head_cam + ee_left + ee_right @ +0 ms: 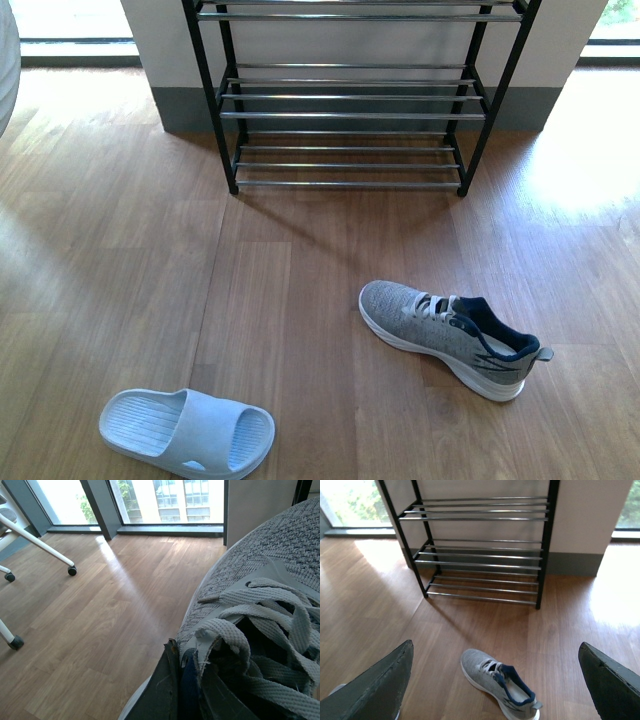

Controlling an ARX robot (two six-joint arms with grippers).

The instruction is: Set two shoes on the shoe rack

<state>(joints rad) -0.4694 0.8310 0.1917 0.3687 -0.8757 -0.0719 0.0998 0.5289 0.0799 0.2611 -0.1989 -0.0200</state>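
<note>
Right gripper (495,646) jaws spread wide; floor sneaker (496,681) lower centre between them, lying diagonal. Left gripper (186,690) clamps second sneaker (260,575).

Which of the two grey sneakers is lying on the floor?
The sneaker in front of the shoe rack, right of the pale slide sandal. The other sneaker is lifted, its collar clamped in the left gripper.

Knit sneaker (260,555), glossy wood floor (100,615)
</note>
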